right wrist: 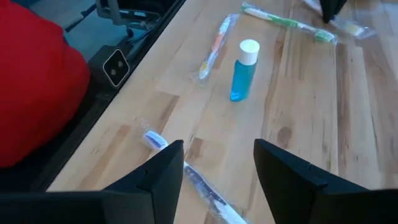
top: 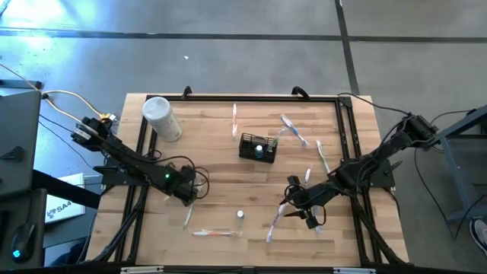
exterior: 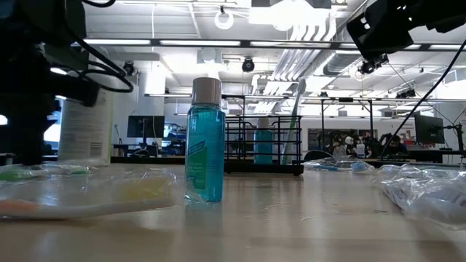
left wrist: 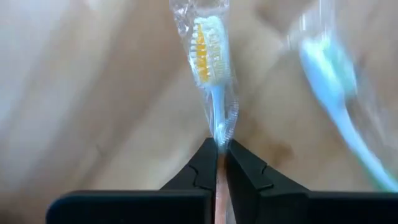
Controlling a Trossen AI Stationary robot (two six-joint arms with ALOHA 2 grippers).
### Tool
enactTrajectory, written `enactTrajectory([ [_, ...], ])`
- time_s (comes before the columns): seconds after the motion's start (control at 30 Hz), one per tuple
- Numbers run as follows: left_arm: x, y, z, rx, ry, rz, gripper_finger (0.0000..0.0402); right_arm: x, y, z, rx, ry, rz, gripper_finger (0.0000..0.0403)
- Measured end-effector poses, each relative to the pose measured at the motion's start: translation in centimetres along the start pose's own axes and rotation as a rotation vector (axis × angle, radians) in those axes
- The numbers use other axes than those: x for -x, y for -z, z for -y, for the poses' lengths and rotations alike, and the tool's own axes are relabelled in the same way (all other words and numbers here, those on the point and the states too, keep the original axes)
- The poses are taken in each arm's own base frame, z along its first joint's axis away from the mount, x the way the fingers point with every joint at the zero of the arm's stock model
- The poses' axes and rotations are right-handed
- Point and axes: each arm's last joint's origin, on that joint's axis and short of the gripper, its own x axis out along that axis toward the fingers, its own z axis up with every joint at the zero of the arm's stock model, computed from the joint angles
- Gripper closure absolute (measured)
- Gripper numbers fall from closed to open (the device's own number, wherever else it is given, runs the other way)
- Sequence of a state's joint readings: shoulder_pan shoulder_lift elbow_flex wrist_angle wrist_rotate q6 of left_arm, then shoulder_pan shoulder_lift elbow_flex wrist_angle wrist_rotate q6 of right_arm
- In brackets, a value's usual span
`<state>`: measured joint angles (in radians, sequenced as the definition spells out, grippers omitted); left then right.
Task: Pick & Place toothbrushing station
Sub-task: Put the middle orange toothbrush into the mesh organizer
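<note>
High view first: we are finding the small black wire-mesh caddy (top: 257, 147) standing upright near the middle of the wooden bench (top: 213, 175), toward its far side, apart from both arms. We are seeing a small blue-green bottle (top: 259, 150) already inside it, and in the low view a slim pale upright piece that may be a toothbrush stands in it as well, though we cannot be sure. So the station is looking partly stocked, and we are judging the job to be well short of finished: several plastic-wrapped toothbrushes are lying scattered on the bench around the caddy, and a small teal bottle with a white cap (exterior: 204, 140) is standing loose on the near part of the bench.

We are working the left gripper (top: 187, 196) low over the near-left part of the bench, and its fingers are pinched tight on the wrapped handle of a pale toothbrush with yellow-and-white bristles (left wrist: 212, 59), as the left wrist view shows. A second wrapped toothbrush with a light blue head (left wrist: 336, 81) is lying just beside it.

We are holding the right gripper (top: 301, 204) partly open and empty above another wrapped toothbrush (right wrist: 199, 180) at the near right.

A larger white cylindrical container (top: 162, 118) is standing upright at the far left; what it holds we cannot tell.
</note>
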<state>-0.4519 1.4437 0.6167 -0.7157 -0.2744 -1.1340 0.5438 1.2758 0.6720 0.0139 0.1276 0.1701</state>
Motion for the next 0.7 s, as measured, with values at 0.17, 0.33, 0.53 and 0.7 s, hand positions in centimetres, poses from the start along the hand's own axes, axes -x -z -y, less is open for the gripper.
enactTrajectory([
  [0.17, 0.8, -0.6, 0.0, -0.037, -0.063, 0.111, 0.0399, 0.1, -0.2, -0.6, -0.008, -0.012, 0.027, 0.0215],
  [0.33, 3.3, -1.9, 0.5, -0.105, -0.135, 0.166, 0.0401, 0.2, -0.3, -1.1, 0.014, -0.034, 0.052, 0.0215],
  [0.53, 7.6, -4.3, 1.7, -0.212, -0.188, 0.331, 0.0401, 0.2, -0.5, -1.3, -0.001, -0.042, 0.067, 0.0215],
  [0.7, 12.4, -6.4, 1.1, -0.284, -0.199, 0.550, 0.0401, 0.3, -0.4, -1.8, -0.026, 0.004, 0.079, 0.0215],
])
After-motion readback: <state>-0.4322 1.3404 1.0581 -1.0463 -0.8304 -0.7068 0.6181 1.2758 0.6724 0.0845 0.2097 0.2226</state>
